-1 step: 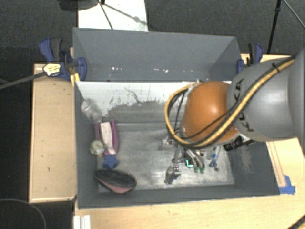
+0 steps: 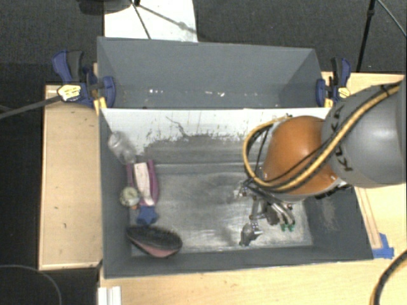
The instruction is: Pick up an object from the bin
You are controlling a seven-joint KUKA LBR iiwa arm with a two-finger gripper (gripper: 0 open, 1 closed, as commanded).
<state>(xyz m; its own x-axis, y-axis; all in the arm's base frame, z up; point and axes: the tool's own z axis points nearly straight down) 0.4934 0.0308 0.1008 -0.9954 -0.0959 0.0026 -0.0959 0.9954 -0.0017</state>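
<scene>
From above, the arm comes in from the right as a fat grey link, cut off by the picture's edge. A glossy orange cover bulges over its wrist and hides a good part of the gripper below. What shows of the gripper is a cluster of small metal parts with a touch of green. It hangs low over the bare, scuffed floor in the right half of the bin. I cannot tell whether it stands apart or together, and I see nothing in it.

Black and yellow cables loop across the cover. They cross some black lettering on the grey link, so I cannot read it whole.

The bin is dull grey sheet metal with a tall back wall. Its sloping inner face is pale and streaked with scratches.

The loose things all lie along the left wall, well apart from the gripper:
- Farthest back is a clear plastic piece, hard to make out against the metal.
- Below it lies a long pink and purple object.
- A small pale round thing sits against its left side.
- A small blue piece lies just below that.
- In the near left corner lies a dark oval thing with a pinkish underside. It may be a brush, but I cannot be sure.
</scene>
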